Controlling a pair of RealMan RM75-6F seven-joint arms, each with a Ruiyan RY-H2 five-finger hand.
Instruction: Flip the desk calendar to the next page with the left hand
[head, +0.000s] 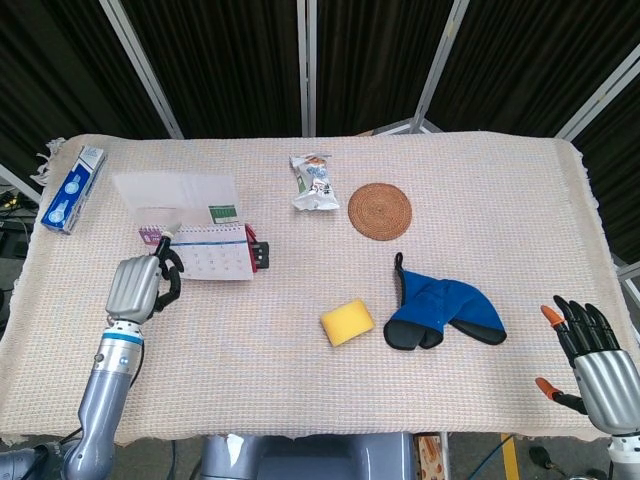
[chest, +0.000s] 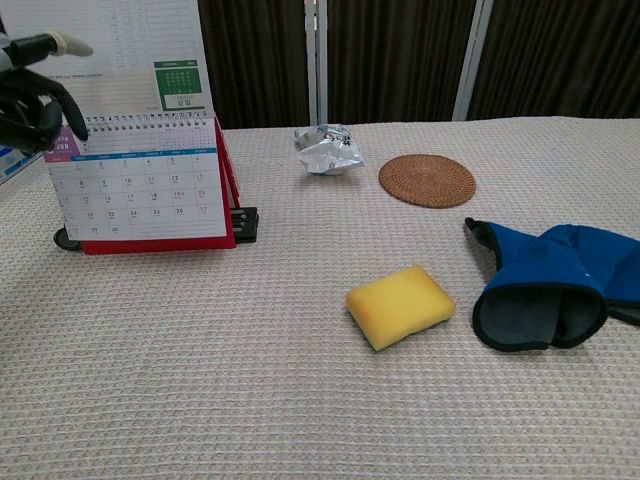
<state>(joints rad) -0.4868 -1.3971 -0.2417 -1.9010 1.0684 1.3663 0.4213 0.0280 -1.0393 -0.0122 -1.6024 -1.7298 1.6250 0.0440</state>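
Dark panels back a woven-cloth surface. The left robot hand lifts the desk calendar page upright with a fingertip; the right robot hand rests with fingers spread, grasping nothing.

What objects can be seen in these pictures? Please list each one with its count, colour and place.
desk calendar: one, white pages on a red stand, far left; its top page stands lifted above the rings
box: one, blue and white, left edge of the table
snack packet: one, silver and white, back middle
coaster: one, brown woven round, right of the packet
sponge: one, yellow, front middle
oven mitt: one, blue, right of the sponge
tablecloth: one, beige, covers the table
left hand: one, grey, at the calendar's left edge, touching the lifted page
right hand: one, dark with orange fingertips, front right, fingers spread
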